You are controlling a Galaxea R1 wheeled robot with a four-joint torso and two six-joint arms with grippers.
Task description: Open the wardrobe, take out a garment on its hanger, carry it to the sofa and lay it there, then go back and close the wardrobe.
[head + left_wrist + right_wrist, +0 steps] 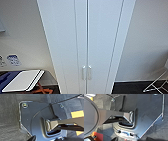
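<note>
The wardrobe (86,42) stands directly ahead in the head view, centred, both full-height doors shut and flush. Its pair of small vertical handles (86,72) sit side by side at the door seam, low in the view, untouched. The squared-up position suggests the robot faces the doors in order to reach those handles; opening is not yet done. Both grippers are open. To the left of the wardrobe, flat white boards (23,80) lie tilted near the wall; to the right, a white wire rack (157,83) stands on dark floor (130,88).
</note>
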